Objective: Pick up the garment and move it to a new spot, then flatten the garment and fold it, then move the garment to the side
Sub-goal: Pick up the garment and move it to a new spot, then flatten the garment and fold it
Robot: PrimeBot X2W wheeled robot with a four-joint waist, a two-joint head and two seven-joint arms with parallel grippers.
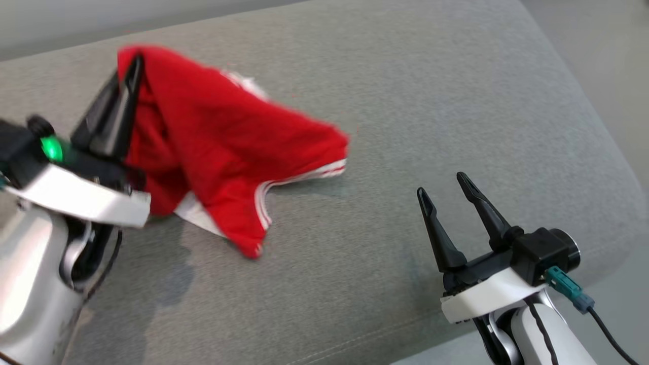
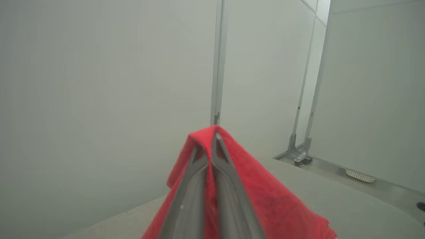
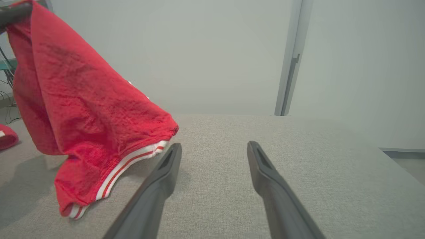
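Note:
The garment point(image 1: 223, 147) is red cloth with white-and-red striped hems. It hangs lifted above the grey cushion point(image 1: 405, 101), at the left of the head view. My left gripper point(image 1: 134, 61) is shut on its top edge. In the left wrist view the closed left gripper point(image 2: 212, 136) pinches the red garment point(image 2: 265, 196), which drapes down either side. My right gripper point(image 1: 446, 185) stands open over the cushion at lower right, apart from the cloth. In the right wrist view the right gripper point(image 3: 214, 147) is open and empty, with the garment point(image 3: 83, 113) hanging to its left, low hem near the cushion.
The grey cushion point(image 3: 265, 139) ends in a rounded edge at the right and a seam along the front. Pale wall panels point(image 2: 99, 83) stand behind it. A second bit of red cloth point(image 3: 6, 136) lies at the far left of the right wrist view.

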